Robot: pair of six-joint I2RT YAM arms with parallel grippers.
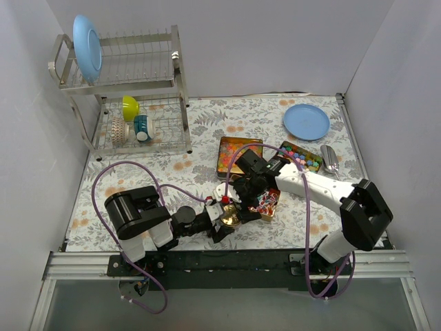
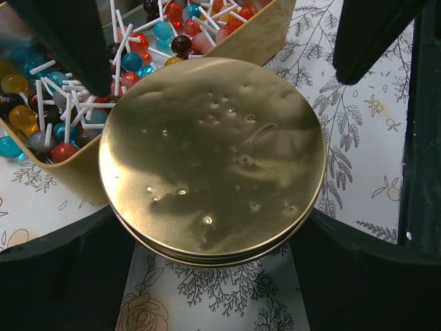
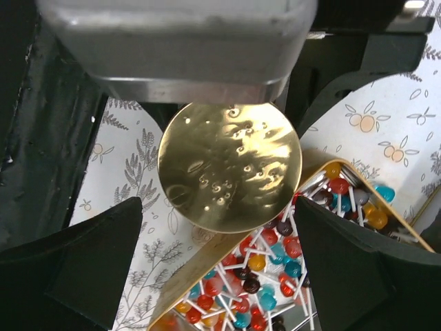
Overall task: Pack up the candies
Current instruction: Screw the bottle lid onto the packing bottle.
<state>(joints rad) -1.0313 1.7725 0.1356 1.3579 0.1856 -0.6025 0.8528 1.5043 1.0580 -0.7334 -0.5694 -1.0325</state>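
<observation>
A round gold lid (image 2: 212, 158) sits on a round tin, gripped at both sides by my left gripper (image 2: 213, 238); in the top view (image 1: 224, 217) it rests low on the tablecloth. Right behind it is a gold rectangular tin (image 3: 200, 265) full of small red, blue, yellow and dark lollipops (image 3: 275, 276) on white sticks. My right gripper (image 3: 217, 265) hovers open over that tin and the lid (image 3: 229, 165), holding nothing; it also shows in the top view (image 1: 251, 191). Further back are a tin of orange-pink gummies (image 1: 238, 153) and a tin of chunky coloured candies (image 1: 301, 156).
A two-tier dish rack (image 1: 131, 89) stands at the back left with a blue plate (image 1: 87, 48), a yellow bowl (image 1: 130, 107) and a cup. Another blue plate (image 1: 306, 121) and a silver object (image 1: 329, 160) lie at the back right. White walls enclose the table.
</observation>
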